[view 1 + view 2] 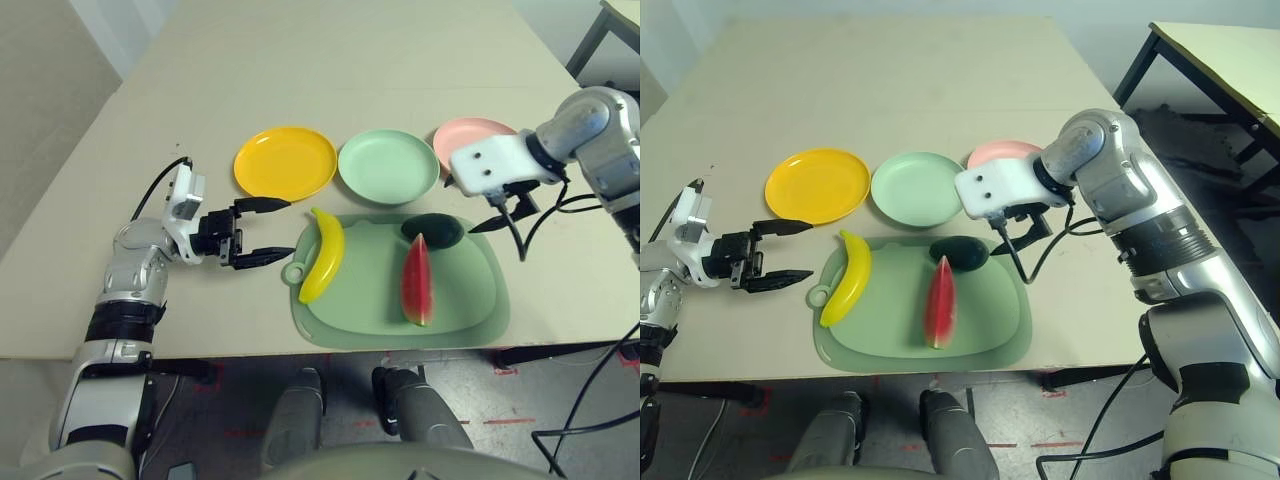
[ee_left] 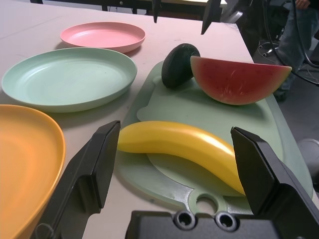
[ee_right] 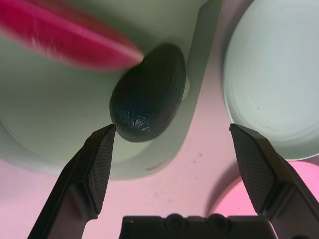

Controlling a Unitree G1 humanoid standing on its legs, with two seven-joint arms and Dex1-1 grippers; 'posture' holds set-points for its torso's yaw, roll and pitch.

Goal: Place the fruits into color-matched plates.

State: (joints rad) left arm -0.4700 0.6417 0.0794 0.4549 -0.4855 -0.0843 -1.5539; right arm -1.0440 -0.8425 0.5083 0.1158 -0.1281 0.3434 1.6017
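Jaws spread wide and empty, the right gripper [image 3: 172, 167] hangs tilted downward above the far right corner of the green cutting board [image 1: 455, 305], with the dark green avocado [image 3: 145, 94] lying just below and ahead of its fingertips. No fingertip touches the fruit. The avocado rests at the board's far edge, close to the tip of the red watermelon wedge [image 1: 417, 282], which lies lengthwise down the board's middle with its green rind turned to the right. Along the board's left side lies the yellow banana [image 1: 323, 256], one end near the small ring handle [image 1: 293, 273].

Across the board, the left gripper [image 1: 262, 232] is held level just above the table [image 1: 300, 70], pointing right toward the banana; its two black fingers stand fully apart with nothing between them, and the fruit sits just beyond their tips.

Behind the board, three plates stand in a row, all bare: the yellow-orange plate [image 1: 285, 162] on the left, the pale mint green plate [image 1: 388, 167] in the middle, and the pale pink plate [image 1: 470, 135] on the right, partly hidden behind the right arm's white wrist housing [image 1: 495, 165].

No brand, label or writing can be read on any item.
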